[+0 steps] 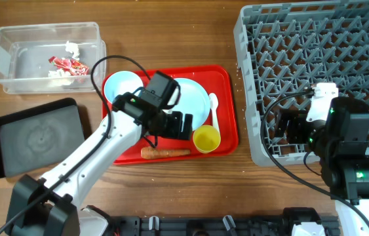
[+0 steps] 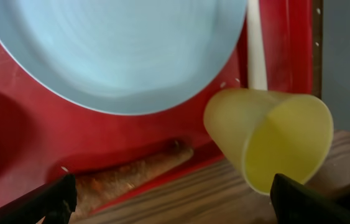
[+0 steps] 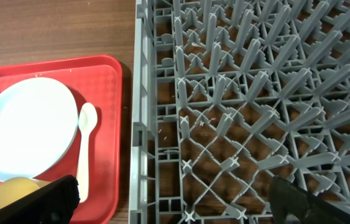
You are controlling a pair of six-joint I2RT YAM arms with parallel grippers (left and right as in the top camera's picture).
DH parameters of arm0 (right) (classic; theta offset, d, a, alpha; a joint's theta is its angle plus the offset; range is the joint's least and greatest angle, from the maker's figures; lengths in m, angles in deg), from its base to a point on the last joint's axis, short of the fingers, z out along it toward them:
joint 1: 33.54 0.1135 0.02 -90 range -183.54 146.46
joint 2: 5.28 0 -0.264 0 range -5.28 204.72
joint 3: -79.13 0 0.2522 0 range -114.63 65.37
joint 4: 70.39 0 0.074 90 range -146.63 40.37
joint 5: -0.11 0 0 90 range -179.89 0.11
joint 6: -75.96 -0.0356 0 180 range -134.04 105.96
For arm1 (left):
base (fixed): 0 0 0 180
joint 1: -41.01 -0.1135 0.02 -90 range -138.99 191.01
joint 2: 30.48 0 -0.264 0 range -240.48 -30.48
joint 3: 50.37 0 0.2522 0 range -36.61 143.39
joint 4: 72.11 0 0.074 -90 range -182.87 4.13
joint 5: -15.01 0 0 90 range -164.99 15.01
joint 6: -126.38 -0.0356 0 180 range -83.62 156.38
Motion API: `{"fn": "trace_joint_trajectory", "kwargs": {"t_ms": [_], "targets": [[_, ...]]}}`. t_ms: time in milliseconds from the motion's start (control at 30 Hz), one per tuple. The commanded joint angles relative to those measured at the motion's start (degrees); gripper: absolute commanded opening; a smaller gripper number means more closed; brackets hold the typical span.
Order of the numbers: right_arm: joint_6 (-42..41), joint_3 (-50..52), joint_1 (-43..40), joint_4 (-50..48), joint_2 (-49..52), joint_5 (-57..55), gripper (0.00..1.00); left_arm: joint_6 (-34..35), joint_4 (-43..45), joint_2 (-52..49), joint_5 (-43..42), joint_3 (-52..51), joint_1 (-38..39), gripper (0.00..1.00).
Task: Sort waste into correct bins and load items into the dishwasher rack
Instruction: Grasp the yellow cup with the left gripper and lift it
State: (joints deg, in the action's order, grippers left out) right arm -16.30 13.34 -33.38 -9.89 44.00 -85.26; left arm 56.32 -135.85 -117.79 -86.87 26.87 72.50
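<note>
The orange carrot piece lies on the front rim of the red tray. The yellow cup stands right of it. The pale-blue plate and the white-blue bowl sit on the tray. My left gripper is open and empty, low over the tray's front between carrot and cup. My right gripper is open and empty over the left edge of the grey rack. The clear tub holds the red wrapper and paper scraps. The pale-green bowl is mostly out of view.
The black tray lies at the front left. A white spoon lies on the red tray beside the plate. A few white grains are scattered on the tray. The left arm crosses from the front left towards the tray.
</note>
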Motion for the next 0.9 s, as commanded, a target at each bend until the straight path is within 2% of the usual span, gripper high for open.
{"fn": "trace_joint_trajectory", "kwargs": {"t_ms": [0, 233, 333, 433, 467, 533, 767, 800, 867], "targets": [[0.59, -1.01, -0.24, 0.11, 0.02, -0.76, 1.00, 1.57, -1.33, 0.28, 1.27, 3.06, 3.48, 1.00], [0.55, -1.01, -0.24, 0.46, 0.02, -0.76, 1.00, 1.55, 1.44, -4.48, 7.32, 2.99, 9.97, 0.99], [0.57, -1.01, -0.24, 0.55, 0.02, -0.74, 1.00, 1.57, 3.04, -7.78, 7.50, 2.97, 10.25, 0.91], [0.57, -1.01, -0.24, 0.52, 0.02, -0.74, 1.00, 1.55, 4.74, -11.13, 7.43, 2.97, 10.43, 0.61], [0.55, -1.01, -0.24, 0.52, 0.02, -0.74, 1.00, 1.55, 4.81, -11.23, 7.45, 2.97, 10.40, 0.40], [0.57, -1.01, -0.24, 0.52, 0.02, -0.76, 1.00, 1.55, 5.64, -10.95, 7.50, 2.97, 10.19, 0.04], [0.57, -1.01, -0.24, 0.68, 0.02, -0.76, 1.00, 1.51, 4.20, -6.45, 6.10, 4.92, 5.20, 0.04], [0.48, -1.01, -0.24, 0.42, 0.04, -0.76, 1.00, 1.51, 4.22, -5.09, 4.02, 5.35, 3.41, 0.04], [-2.89, -1.01, -0.24, -1.33, 0.87, -0.63, 1.00, 1.51, 6.43, -2.45, -7.45, 5.64, -2.47, 0.04]]}}
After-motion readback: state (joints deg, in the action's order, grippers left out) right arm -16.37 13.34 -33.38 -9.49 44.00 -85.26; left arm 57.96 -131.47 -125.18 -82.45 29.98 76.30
